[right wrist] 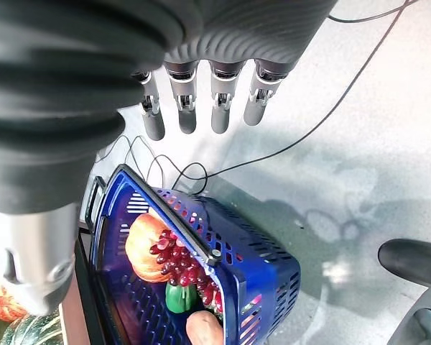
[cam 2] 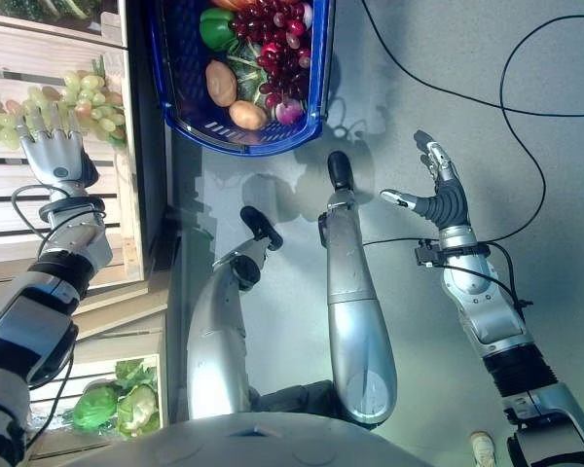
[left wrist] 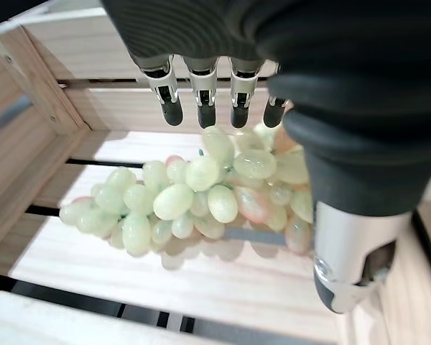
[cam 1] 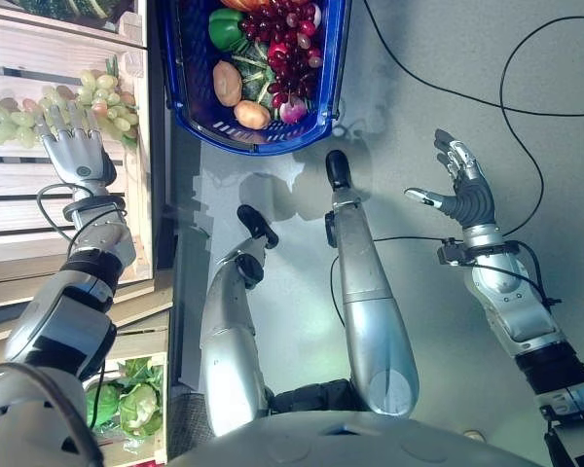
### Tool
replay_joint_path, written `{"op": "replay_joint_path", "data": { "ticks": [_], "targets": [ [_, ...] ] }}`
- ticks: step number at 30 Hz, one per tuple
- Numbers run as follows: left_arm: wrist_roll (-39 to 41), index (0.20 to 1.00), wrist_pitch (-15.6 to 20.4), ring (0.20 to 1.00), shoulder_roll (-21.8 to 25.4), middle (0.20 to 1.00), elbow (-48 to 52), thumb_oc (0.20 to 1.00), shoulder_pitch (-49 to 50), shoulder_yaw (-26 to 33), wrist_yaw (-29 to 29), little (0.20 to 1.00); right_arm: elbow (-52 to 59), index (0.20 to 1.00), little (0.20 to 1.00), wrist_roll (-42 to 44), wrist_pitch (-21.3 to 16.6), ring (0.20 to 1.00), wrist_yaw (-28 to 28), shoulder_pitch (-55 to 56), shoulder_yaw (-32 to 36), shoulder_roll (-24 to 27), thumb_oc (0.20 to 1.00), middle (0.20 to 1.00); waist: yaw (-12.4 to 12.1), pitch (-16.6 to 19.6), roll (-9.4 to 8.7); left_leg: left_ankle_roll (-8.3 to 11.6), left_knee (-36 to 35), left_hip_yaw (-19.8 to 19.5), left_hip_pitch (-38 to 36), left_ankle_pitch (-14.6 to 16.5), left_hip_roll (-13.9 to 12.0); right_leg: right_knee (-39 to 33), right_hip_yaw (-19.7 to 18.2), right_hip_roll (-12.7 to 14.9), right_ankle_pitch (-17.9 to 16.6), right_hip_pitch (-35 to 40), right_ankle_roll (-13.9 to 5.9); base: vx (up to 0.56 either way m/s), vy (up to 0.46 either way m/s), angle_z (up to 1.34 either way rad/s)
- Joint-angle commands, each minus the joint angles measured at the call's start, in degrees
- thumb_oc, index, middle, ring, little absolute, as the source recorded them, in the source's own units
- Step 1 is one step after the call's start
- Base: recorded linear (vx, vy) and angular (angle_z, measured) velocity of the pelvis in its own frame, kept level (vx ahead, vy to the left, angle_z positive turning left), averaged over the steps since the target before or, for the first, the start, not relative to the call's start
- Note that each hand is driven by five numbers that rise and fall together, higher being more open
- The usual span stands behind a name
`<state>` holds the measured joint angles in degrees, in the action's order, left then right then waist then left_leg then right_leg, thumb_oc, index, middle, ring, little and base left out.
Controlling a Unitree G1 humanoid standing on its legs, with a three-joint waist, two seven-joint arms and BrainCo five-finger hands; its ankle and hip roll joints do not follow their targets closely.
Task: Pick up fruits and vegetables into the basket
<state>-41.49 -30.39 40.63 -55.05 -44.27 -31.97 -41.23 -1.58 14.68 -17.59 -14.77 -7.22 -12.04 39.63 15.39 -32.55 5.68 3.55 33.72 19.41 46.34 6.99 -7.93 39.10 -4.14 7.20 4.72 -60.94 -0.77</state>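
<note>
Reaching into a wooden crate (cam 1: 19, 195) on its left side, the left robot hand (cam 1: 75, 146) is hovering over a bunch of green grapes (left wrist: 194, 198), its fingers (left wrist: 205, 100) straight and released, holding nothing. Seen from the left wrist, the dark fingertips are hanging just above the top of the bunch, with the thumb coming in from the side, a pose that looks set for closing around the cluster. The grapes are lying on the crate's slatted floor, near a side wall, so a grasp from above seems the only clear way in.

A blue basket (cam 1: 331, 68) is sitting on the grey floor (cam 1: 419, 58) just beside the crate, close enough for a short carry. It is already holding red grapes (cam 1: 290, 49), a green pepper (cam 1: 226, 29), two potatoes (cam 1: 228, 84) and other produce, so the task appears well under way, with the green grapes judged the next item.

The right robot hand (cam 1: 456, 185) is idling well off to the right above the floor, fingers spread and empty, keeping clear of the basket. Leafy greens (cam 1: 127, 399) are waiting in another crate lower down.
</note>
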Motion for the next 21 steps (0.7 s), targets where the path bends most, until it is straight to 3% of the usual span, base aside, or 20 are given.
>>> {"op": "replay_joint_path", "data": {
  "ticks": [1,15,21],
  "targets": [
    [1.0,1.000,-3.0,1.000,3.6,1.000,-2.4,1.000,1.6,2.0,-3.0,1.000,1.5,1.000,1.000,0.7,-4.5,1.000,-1.2,1.3,-1.1,1.1,1.000,1.000,2.3,2.8,1.15,-0.92,3.8,-1.7,4.7,4.8,1.3,0.5,2.5,-1.0,5.0,-0.5,-2.96,0.00,0.000,0.00],
    [1.7,1.000,-0.5,1.000,4.2,1.000,-4.6,1.000,-3.3,0.4,-5.3,1.000,-1.3,1.000,1.000,0.1,-7.1,1.000,-2.5,0.3,-2.5,1.0,1.000,1.000,2.9,2.8,0.93,-0.57,3.9,-1.4,4.6,4.8,1.0,-0.3,2.4,-0.4,4.2,-0.7,-3.17,0.00,0.000,0.00],
    [4.7,1.000,-1.3,1.000,4.1,1.000,-7.8,1.000,-5.0,-1.1,0.6,1.000,-2.9,1.000,1.000,2.1,-8.1,1.000,-1.3,-0.4,-2.9,0.7,1.000,1.000,3.2,2.8,0.87,-0.45,3.9,-1.1,4.9,4.7,0.8,-0.8,2.3,-0.4,3.9,-1.0,-3.15,0.00,0.000,0.00]
  ]
}}
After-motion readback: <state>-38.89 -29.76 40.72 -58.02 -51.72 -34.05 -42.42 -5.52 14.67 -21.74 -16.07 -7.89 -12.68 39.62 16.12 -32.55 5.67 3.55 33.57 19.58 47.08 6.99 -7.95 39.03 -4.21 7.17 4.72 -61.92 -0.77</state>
